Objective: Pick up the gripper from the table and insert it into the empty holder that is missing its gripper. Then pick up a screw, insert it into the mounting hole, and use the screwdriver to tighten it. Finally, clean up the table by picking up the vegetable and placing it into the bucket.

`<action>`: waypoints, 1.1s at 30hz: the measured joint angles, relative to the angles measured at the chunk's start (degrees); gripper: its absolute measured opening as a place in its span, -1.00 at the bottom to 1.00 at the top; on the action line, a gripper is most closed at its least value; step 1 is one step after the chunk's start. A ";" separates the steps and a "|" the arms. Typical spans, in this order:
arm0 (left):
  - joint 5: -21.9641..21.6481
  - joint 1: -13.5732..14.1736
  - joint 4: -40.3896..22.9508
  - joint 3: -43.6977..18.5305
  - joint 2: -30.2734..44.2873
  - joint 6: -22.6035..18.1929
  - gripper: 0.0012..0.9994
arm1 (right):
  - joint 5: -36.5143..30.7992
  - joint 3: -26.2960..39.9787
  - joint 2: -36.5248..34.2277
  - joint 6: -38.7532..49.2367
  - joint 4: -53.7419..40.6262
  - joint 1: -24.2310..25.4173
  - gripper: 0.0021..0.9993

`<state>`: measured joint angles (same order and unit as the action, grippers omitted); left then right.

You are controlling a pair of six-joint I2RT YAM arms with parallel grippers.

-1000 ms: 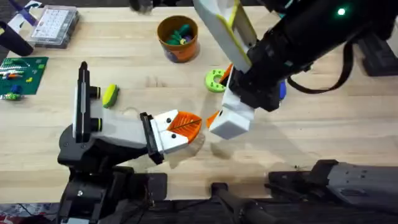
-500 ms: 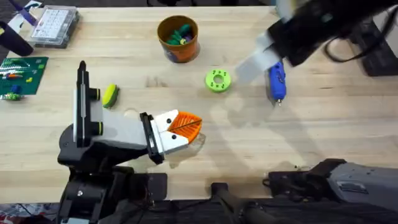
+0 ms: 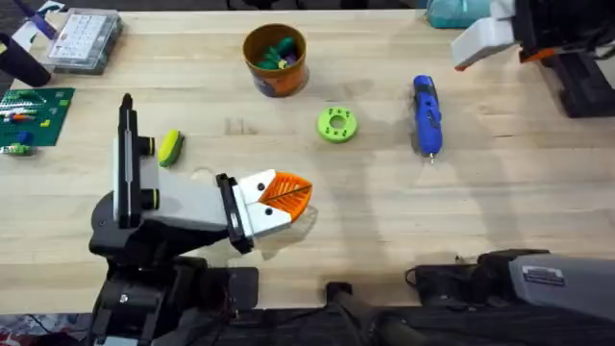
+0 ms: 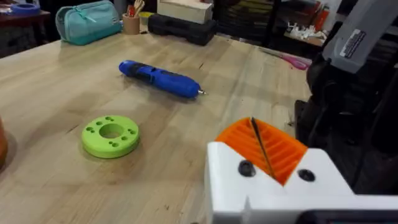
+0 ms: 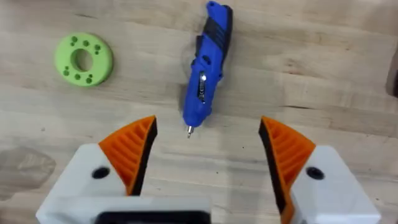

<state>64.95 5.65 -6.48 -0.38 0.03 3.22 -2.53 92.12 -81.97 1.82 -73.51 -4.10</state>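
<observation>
The holder is the still grey-white arm at the lower left, with yellow-green rings and a black end plate. At its end my left gripper has two white-based orange ribbed fingers pressed together; the gripper is one of them, which one I cannot tell. The blue screwdriver lies flat at the right. My right gripper hangs open and empty above it, at the far right. The vegetable lies beside the holder. The bucket stands at the back. Screws are too small to make out.
A green disc with holes lies between bucket and screwdriver. A clear parts box and a green board sit at the left edge. A teal pouch lies at the far right.
My right arm has pulled away from the holder's tip and swung up and right, past the screwdriver, to the far right of the table. The holder and its fingers have stayed still.
</observation>
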 joint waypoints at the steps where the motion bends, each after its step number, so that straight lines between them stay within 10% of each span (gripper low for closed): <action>1: 0.00 0.00 0.02 0.00 0.00 0.00 -0.97 | -0.07 0.00 -0.87 -0.05 0.22 0.54 1.00; 33: 0.00 0.00 0.00 0.00 0.00 0.00 -0.97 | 3.04 -6.54 -27.85 2.91 19.01 6.00 1.00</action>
<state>64.95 5.65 -6.48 -0.38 0.03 3.22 0.51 85.58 -109.82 4.74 -54.49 1.91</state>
